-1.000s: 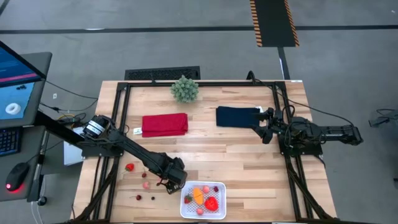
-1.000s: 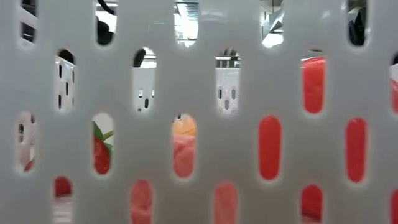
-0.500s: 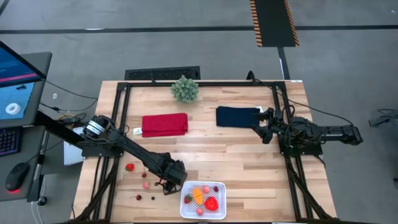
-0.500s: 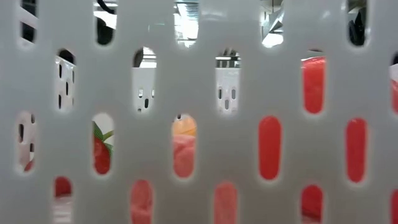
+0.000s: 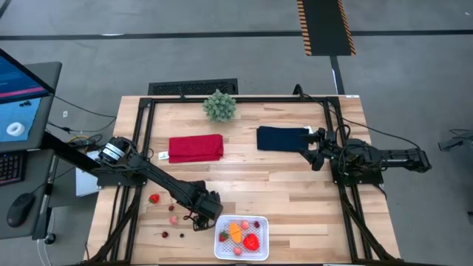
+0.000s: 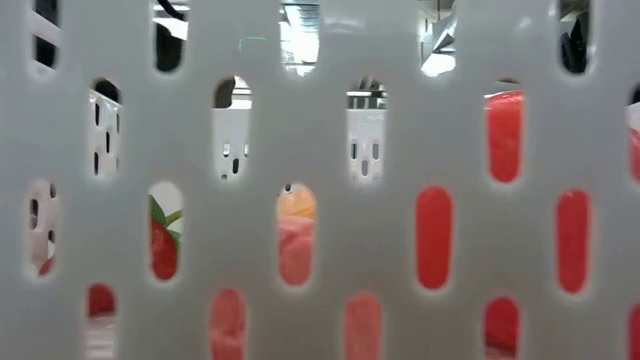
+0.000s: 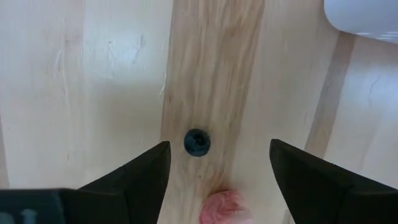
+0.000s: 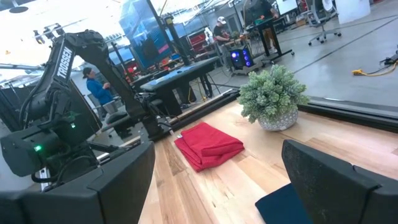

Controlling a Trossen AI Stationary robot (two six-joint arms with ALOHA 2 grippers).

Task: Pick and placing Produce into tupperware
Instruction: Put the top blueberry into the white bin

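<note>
The white tupperware (image 5: 242, 238) stands at the table's near edge, holding an orange piece (image 5: 235, 231), a red pepper-like piece (image 5: 252, 241), a strawberry and pink pieces. Loose produce lies on the wood to its left: a strawberry (image 5: 154, 198), a pink piece (image 5: 173, 219) and dark cherries (image 5: 164, 234). My left gripper (image 5: 198, 222) points down, just left of the tupperware, open. Between its fingers (image 7: 219, 146) lie a small dark round thing (image 7: 197, 142) and a pink piece (image 7: 219, 208), untouched. My right gripper (image 5: 314, 149) waits open at the right, level.
A red folded cloth (image 5: 195, 147) and a navy folded cloth (image 5: 282, 138) lie mid-table, and a bushy green plant (image 5: 219, 105) stands at the far edge. In the low view the tupperware's slotted wall (image 6: 320, 180) fills the picture. People and desks show beyond the table.
My left gripper has turned a little about its own downward line, staying in place over the wood beside the tupperware. Its fingers have kept the same gap.
</note>
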